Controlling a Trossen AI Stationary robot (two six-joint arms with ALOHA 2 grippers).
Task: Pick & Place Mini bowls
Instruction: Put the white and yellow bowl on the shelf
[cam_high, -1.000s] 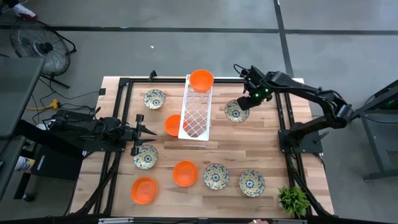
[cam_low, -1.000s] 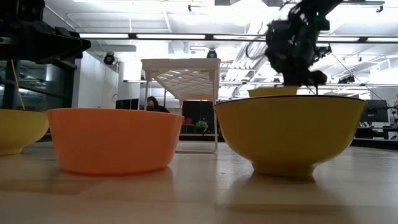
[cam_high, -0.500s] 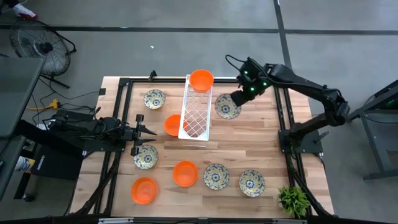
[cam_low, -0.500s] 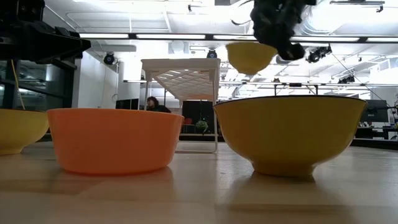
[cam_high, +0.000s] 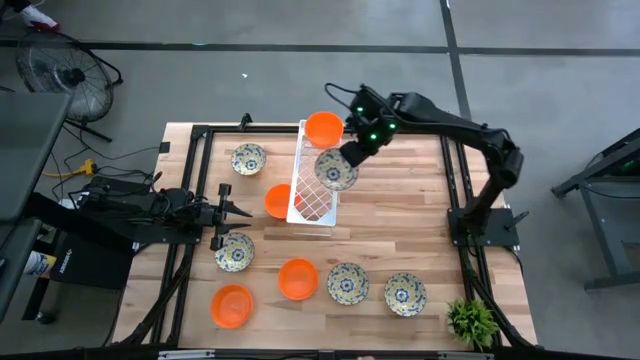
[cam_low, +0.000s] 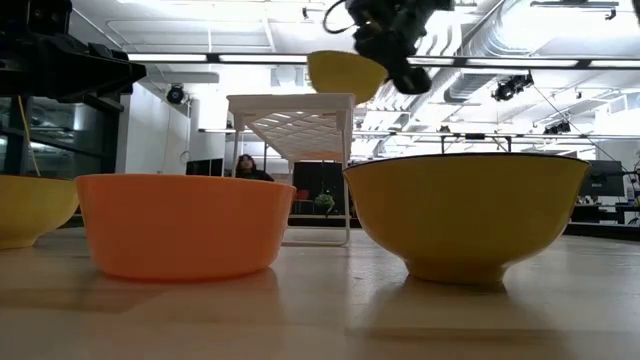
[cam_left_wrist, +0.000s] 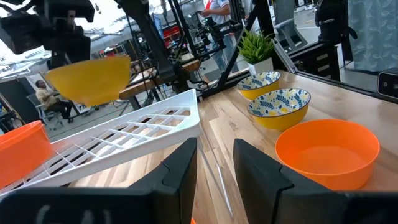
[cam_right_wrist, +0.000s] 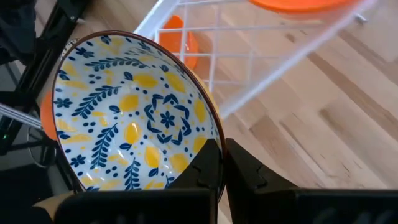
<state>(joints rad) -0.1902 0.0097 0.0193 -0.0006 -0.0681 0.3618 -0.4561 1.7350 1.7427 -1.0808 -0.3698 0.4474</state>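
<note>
Right fingers (cam_high: 347, 160): I pinch a floral bowl's (cam_high: 335, 170) rim above the white tray (cam_high: 312, 195).
Left fingers (cam_high: 240, 210): mine, parted, empty, over the counter (cam_high: 400, 225).

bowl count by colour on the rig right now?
Orange bowls: 4 visible
Patterned bowls: 4 on the table, plus 1 held over the tray by the right gripper = 5
Total: 9

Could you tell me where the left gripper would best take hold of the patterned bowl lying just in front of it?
Probably the floral bowl by its thin rim, from straight above: it sits upright and open, so one finger goes inside the wall, one outside, as the right gripper holds its bowl.
</note>
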